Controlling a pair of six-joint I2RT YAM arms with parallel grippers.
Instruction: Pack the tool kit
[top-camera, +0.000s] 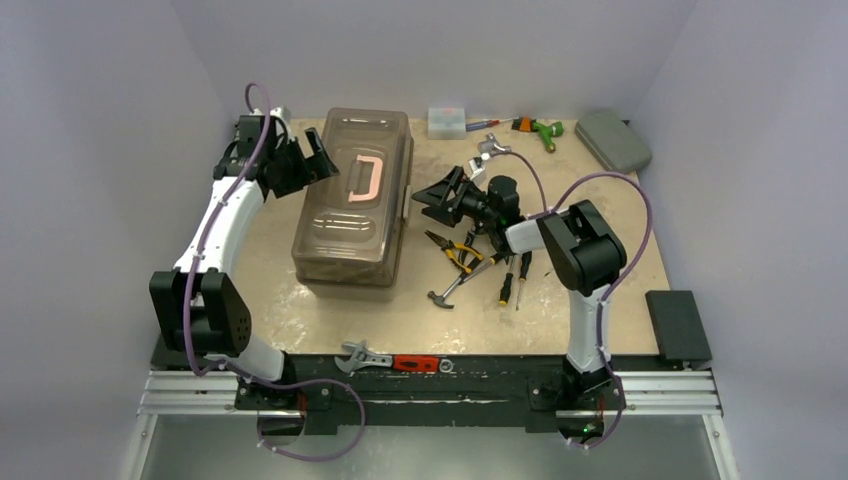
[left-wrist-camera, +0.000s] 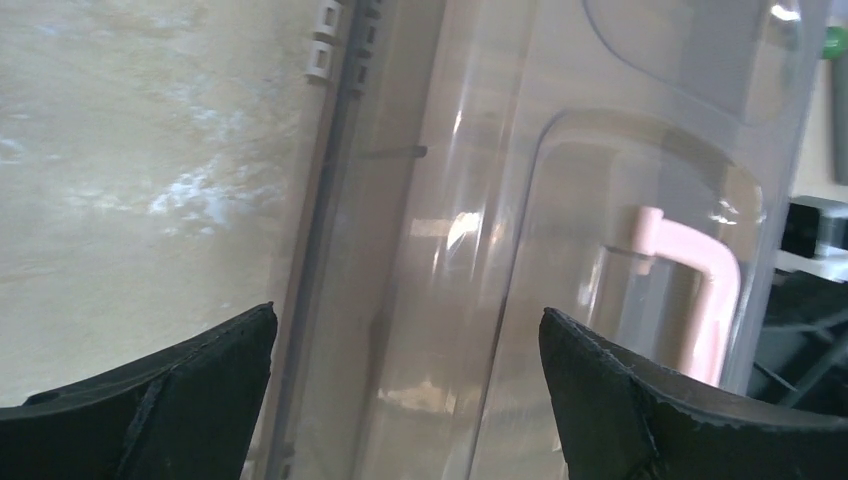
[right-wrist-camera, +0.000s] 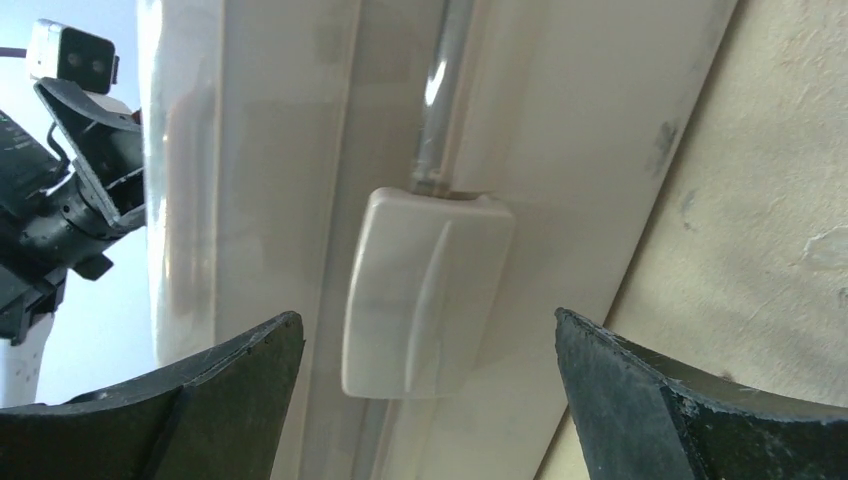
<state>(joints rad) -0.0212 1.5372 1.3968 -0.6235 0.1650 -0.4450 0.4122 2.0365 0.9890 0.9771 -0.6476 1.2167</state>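
Observation:
The beige-tan toolbox (top-camera: 355, 195) lies closed on the table, its pale pink handle (top-camera: 366, 178) on the lid. My left gripper (top-camera: 312, 162) is open at the box's upper left edge; its wrist view shows the translucent lid (left-wrist-camera: 560, 250) and handle (left-wrist-camera: 700, 290) between spread fingers. My right gripper (top-camera: 445, 195) is open just right of the box, facing its side latch (right-wrist-camera: 425, 290), not touching it. Loose tools lie right of the box: yellow-handled pliers (top-camera: 452, 250), a hammer (top-camera: 450, 288), screwdrivers (top-camera: 512, 280).
A red-handled wrench (top-camera: 392, 361) lies at the near edge. A small clear box (top-camera: 447, 121), a green-orange tool (top-camera: 537, 129) and a grey-green case (top-camera: 612, 138) sit along the back. A black block (top-camera: 678, 325) is at the right edge.

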